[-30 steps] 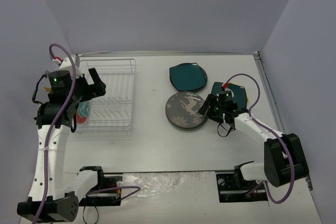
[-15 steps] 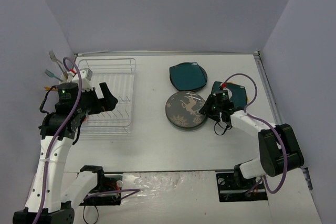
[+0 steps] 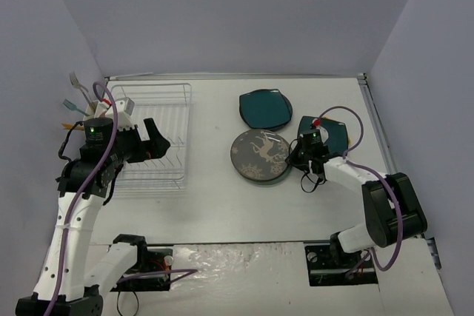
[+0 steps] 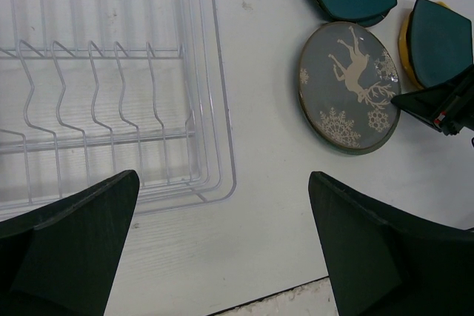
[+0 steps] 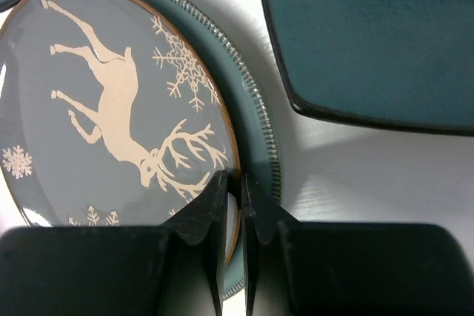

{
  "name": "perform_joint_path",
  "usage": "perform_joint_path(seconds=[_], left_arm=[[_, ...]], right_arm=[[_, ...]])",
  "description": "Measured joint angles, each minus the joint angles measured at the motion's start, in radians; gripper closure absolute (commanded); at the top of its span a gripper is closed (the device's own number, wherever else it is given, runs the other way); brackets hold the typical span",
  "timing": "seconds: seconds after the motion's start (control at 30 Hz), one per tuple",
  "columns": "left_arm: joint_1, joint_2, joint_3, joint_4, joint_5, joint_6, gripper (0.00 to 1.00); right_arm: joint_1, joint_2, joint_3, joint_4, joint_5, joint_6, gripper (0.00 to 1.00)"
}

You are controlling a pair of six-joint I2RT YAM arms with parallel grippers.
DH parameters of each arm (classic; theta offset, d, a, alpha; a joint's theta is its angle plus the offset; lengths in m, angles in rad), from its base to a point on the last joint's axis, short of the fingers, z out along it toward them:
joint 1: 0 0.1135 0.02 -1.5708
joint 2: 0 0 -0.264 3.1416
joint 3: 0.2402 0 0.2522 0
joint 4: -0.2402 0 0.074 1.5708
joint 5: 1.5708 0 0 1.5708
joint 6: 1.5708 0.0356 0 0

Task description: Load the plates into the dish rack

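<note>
Two fingers of the right gripper [image 5: 231, 183] are pressed together on the right edge of the reindeer plate [image 5: 96, 109], pinching its rim. That plate lies on a blue-grey plate [image 5: 258, 116] at mid-frame in the top view. The left gripper [image 4: 222, 183] hangs spread wide and holds nothing, above the near right corner of the dish rack [image 4: 111, 109] at left of centre. Farther back, one dark teal plate [image 3: 265, 107] lies on a dark round plate. A second teal plate [image 3: 335, 132] rests on a yellow-orange plate [image 4: 406, 42] at the right.
</note>
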Motion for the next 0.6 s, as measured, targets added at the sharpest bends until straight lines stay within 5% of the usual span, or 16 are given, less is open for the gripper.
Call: perform_joint_path(seconds=[0.6], left_arm=[[-0.014,0.013,0.000,0.007,0.008,-0.007,0.03]], right_arm=[[-0.018,-0.348,-0.125,-0.207,0.027,0.047,1.00]])
